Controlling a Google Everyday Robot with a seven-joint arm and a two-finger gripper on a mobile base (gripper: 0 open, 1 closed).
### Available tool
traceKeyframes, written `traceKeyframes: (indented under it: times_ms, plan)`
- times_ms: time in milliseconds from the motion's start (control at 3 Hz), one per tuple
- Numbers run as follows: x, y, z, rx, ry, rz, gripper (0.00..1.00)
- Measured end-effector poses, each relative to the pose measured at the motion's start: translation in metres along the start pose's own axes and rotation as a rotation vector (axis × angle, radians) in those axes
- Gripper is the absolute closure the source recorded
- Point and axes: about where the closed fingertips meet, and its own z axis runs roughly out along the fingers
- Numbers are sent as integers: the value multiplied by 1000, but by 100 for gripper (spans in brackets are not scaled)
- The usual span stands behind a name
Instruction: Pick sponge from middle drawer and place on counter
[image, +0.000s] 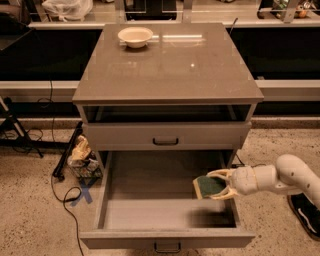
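Observation:
The middle drawer (150, 215) is pulled wide open below the cabinet, its pale floor bare. My gripper (216, 185) reaches in from the right on a white arm and is shut on the sponge (207, 187), dark green face toward the camera with a yellow edge. It holds the sponge lifted above the drawer's right side, near the right wall. The counter (170, 65) is the glossy grey-brown slab on top of the cabinet, well above the gripper.
A cream bowl (135, 36) stands at the counter's back left. A closed grey drawer front with a black handle (165, 141) sits above the open drawer. A small bin with clutter (82, 157) and cables lie on the floor at the left.

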Motion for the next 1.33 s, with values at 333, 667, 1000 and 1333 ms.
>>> traceKeyframes:
  times_ms: [333, 667, 1000, 1333]
  plan:
    - [-9, 6, -3, -38, -30, -8, 100]
    - [-16, 4, -6, -32, -34, -21, 100]
    - [-70, -15, -29, 19, -67, -128, 100]
    - [-143, -33, -52, 65, -87, -268, 100]
